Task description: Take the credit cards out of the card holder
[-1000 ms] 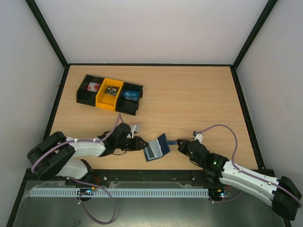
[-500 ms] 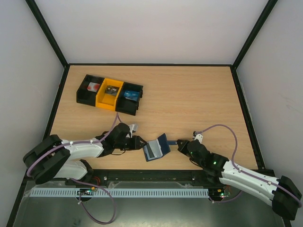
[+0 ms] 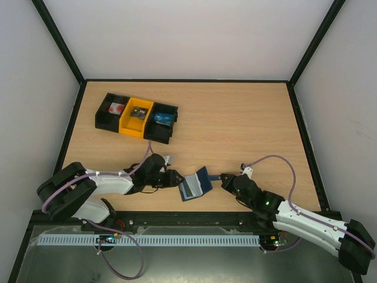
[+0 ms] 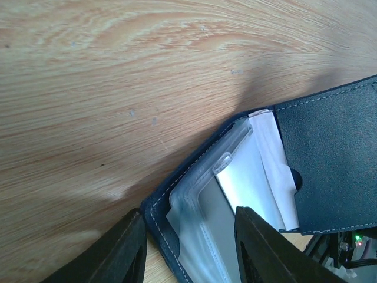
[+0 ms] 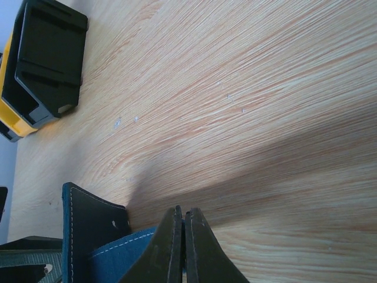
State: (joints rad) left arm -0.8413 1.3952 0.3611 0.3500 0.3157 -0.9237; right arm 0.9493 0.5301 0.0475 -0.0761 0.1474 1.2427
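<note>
Wooden table [image 3: 247,130] lies under me; the card holder [image 3: 194,185] sits open near its front edge, my left fingers [image 4: 121,259] spread astride its corner, my right fingers [image 5: 169,247] pinched shut on its blue flap.

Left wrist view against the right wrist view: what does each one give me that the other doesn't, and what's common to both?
Only the left wrist view shows the card holder from the inside. It is open, with clear sleeves and a pale insert behind them. The left fingers are spread either side of its near corner. Only the right wrist view shows the black bin and yellow bin across the table. It also shows the right fingers shut together next to the holder's blue flap. Both views show the holder and the wooden table.
</note>
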